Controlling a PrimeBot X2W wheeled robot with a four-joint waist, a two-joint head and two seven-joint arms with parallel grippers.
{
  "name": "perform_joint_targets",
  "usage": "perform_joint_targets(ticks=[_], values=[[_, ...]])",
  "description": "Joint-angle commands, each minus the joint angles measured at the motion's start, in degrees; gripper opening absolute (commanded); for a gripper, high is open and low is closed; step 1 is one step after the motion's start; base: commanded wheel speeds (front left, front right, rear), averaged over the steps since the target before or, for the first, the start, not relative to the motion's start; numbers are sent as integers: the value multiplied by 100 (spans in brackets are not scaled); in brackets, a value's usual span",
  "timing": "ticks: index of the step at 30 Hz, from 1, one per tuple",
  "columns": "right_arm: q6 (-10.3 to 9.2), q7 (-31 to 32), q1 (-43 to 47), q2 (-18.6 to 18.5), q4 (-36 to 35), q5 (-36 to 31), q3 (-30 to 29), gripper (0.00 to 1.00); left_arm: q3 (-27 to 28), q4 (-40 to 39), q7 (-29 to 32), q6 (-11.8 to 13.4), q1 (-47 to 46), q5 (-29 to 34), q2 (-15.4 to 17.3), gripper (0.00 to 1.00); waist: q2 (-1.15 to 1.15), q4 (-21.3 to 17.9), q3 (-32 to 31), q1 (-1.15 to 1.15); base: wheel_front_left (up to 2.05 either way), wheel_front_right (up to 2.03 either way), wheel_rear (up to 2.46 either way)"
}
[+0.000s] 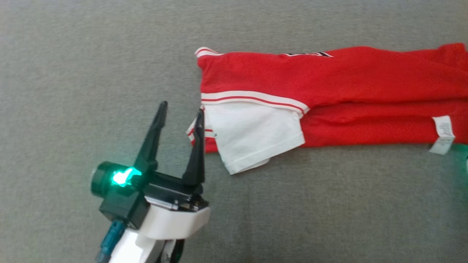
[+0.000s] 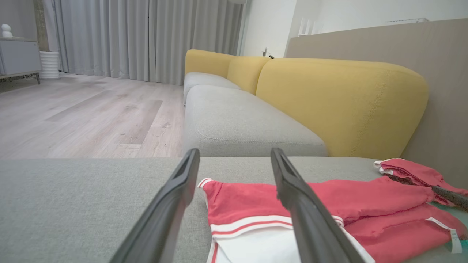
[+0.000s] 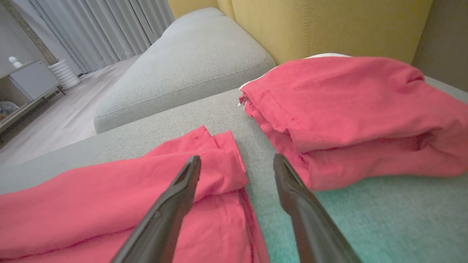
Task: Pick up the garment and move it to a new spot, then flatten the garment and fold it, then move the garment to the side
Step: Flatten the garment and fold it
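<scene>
Red folded pile point(image 3: 351, 117) beyond right gripper point(image 3: 237, 158)

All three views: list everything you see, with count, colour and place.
garment: one, red and white, flat on pad
folded pile: one, red, on pad near garment's right end
pad: one, grey, under both
sofa: one, grey seats, yellow backs, behind pad
curtains: one set, grey, far wall
floor: one, pale wood, beside sofa
cabinet: one, grey, by curtains
left tool: one, dark, open, at garment's left end
right tool: one, dark, open, over garment's right end
</scene>
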Motion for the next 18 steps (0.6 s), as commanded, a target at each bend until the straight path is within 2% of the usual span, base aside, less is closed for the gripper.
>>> perform_joint_targets(ticks=[1, 5, 9, 10, 11, 18], values=[[39, 68, -90, -96, -43, -81, -71, 100, 329, -171, -28, -125, 11, 136, -79, 100, 0, 132, -14, 0, 0, 0, 0], [39, 481, -343, 7, 408, -328, -456, 100, 702, -31, -29, -676, 292, 482, -582, 100, 0, 304, 5, 0, 0, 0, 0], [39, 1025, -371, 132, 728, -550, -469, 100, 1107, 78, -29, -1105, 411, 757, -927, 100, 0, 421, 7, 0, 0, 0, 0], [39, 1236, -324, 196, 784, -599, -474, 15, 1317, 106, -29, -1272, 468, 857, -1037, 100, 0, 427, -3, 0, 0, 0, 0], [39, 1275, -298, 224, 767, -635, -486, 0, 1407, 122, -29, -1353, 496, 900, -1083, 100, 0, 423, -8, 0, 0, 0, 0], [39, 1275, -139, 256, 310, -609, -447, 0, 1849, 167, -29, -1788, 626, 1105, -1306, 100, 0, 266, -97, 0, 0, 0, 0]])
